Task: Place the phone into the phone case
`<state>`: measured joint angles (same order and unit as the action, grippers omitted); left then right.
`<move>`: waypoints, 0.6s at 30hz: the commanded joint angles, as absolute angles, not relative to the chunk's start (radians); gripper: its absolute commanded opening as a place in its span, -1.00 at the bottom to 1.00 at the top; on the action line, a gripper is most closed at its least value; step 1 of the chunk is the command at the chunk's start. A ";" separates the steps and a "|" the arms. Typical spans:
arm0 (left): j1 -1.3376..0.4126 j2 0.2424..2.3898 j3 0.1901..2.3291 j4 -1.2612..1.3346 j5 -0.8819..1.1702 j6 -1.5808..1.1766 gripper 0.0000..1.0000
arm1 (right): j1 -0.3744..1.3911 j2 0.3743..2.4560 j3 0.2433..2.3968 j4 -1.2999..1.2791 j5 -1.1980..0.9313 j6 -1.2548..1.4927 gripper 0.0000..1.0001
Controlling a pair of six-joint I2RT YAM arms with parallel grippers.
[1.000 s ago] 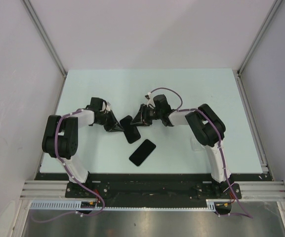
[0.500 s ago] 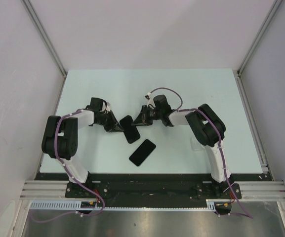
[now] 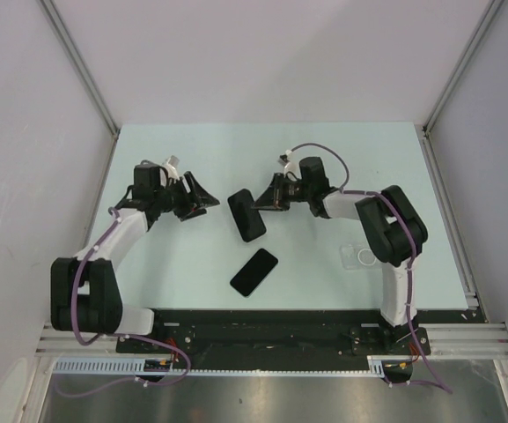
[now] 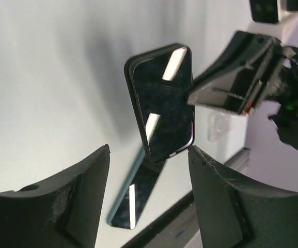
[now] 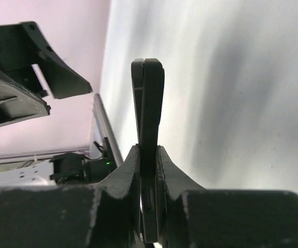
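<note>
Spare phone point(image 3: 254, 271) lies lower centre on the bench point(image 3: 192, 264); case point(image 3: 362, 256) lies flat lower right, long axis across the frame, down-right of the right end effector point(image 3: 262, 204), which clamps the phone point(image 3: 247, 215); left end effector point(image 3: 201, 197), spread empty, sits farther left.

I can read no text, brand or number anywhere. The phone point(image 3: 247, 216) pinched in my right gripper point(image 5: 149, 168) shows only dark glass with reflections, the second phone point(image 3: 254, 272) lying flat is equally bare, and the phone case point(image 3: 364, 256) bears just a faint ring mark, no lettering
</note>
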<state>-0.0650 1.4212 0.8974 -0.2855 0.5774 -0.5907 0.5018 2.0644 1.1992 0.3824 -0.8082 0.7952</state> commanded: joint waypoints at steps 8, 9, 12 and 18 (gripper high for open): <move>-0.069 1.318 0.762 0.184 0.969 -0.744 0.48 | 0.426 1.878 0.957 1.223 -1.074 1.271 -1.00; -0.071 1.316 0.750 0.208 0.980 -0.758 0.48 | 0.426 1.884 0.950 1.308 -1.078 1.328 -1.00; -0.077 1.319 0.729 0.323 1.017 -0.822 0.48 | 0.428 1.934 0.940 1.597 -1.081 1.566 -1.00; -0.080 1.342 0.715 0.426 1.038 -0.896 0.45 | 0.426 1.921 0.911 1.592 -1.085 1.531 -1.00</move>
